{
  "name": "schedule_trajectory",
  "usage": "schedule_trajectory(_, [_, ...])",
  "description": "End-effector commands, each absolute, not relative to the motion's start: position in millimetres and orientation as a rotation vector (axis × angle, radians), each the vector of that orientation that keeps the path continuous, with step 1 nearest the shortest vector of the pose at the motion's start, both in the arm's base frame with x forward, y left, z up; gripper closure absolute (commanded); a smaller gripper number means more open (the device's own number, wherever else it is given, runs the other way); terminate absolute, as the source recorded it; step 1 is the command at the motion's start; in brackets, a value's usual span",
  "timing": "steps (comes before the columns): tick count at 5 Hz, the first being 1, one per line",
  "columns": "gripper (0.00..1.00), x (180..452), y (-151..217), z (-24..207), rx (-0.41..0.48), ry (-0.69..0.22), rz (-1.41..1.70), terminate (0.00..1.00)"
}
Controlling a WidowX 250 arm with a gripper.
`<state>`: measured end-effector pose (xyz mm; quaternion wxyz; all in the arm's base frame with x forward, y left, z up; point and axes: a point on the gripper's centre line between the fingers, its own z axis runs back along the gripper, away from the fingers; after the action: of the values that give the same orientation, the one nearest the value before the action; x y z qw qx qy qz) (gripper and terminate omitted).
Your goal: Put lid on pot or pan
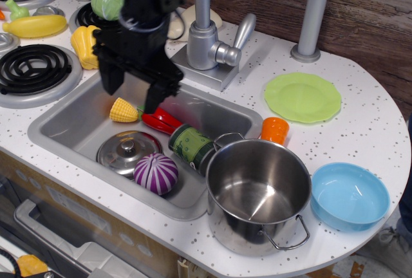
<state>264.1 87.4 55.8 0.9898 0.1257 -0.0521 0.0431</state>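
The steel lid (123, 152) with its small knob lies flat in the sink (71, 123), front left, partly overlapped by a purple-striped onion (156, 173). The deep steel pot (257, 194) stands upright and empty on the counter right of the sink, loop handles at the rim. My black gripper (132, 94) hangs open and empty over the sink's back part, above and behind the lid, its fingers pointing down near a corn cob (123, 111).
In the sink also lie a red pepper (159, 121) and a green can (191, 146). An orange cup (275, 129), green plate (302, 97) and blue bowl (349, 195) stand around the pot. The faucet (209, 40) is behind the sink; stove burners with toy vegetables at left.
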Motion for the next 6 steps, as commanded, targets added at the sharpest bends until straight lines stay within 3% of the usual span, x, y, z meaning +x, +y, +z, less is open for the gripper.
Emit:
schedule_trajectory(1, [0.00, 266.0, 114.1, 29.0, 0.245, -0.148, 0.087, 0.00])
schedule_trajectory(3, [0.00, 265.1, 115.8, -3.4, 0.192, -0.175, 0.089, 0.00])
schedule_trajectory(6, [0.00, 275.3, 117.4, -23.9, 0.133, -0.190, 0.060, 0.00])
